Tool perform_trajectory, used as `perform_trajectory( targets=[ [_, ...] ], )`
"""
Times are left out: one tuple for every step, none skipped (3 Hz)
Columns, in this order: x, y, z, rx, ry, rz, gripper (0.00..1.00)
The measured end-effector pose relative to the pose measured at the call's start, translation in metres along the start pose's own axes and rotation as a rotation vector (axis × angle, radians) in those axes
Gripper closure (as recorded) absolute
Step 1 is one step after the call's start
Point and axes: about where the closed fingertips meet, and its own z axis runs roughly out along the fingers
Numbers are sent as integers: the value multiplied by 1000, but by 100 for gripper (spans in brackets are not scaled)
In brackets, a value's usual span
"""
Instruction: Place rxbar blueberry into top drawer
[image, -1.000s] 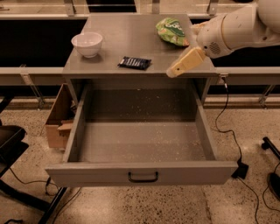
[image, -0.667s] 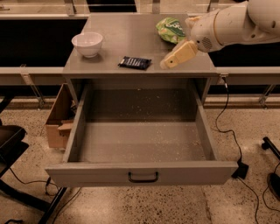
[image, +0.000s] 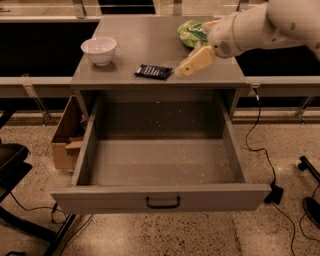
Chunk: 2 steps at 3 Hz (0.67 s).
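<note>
Blueberry bar (image: 153, 72) lies on the cabinet top (image: 125, 75), behind the open drawer (image: 160, 198). In the last second my gripper (image: 181, 72) has moved left, and it is now above and to the right of the bar, perhaps touching. It is open. The pick is not yet done.

Rxbar blueberry (image: 153, 72): small, flat, rectangular, in a dark wrapper with faint pale lettering. Lies flat on the grey cabinet top (image: 150, 42), close to the front edge, long side roughly along that edge and slightly skewed.

Top drawer (image: 125, 196): wide, deep, grey metal, speckled inside, with a small black handle (image: 163, 202) at the middle of the front panel. Stands pulled well out, directly below the bar.

Gripper (image: 182, 70): above and to the right of the bar, perhaps touching it.
</note>
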Motion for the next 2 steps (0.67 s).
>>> perform_trajectory(
  targets=[
    [-3,-8,41,-54,-33,43,0],
    [-3,-14,76,-94,-45,80,0]
  ],
)
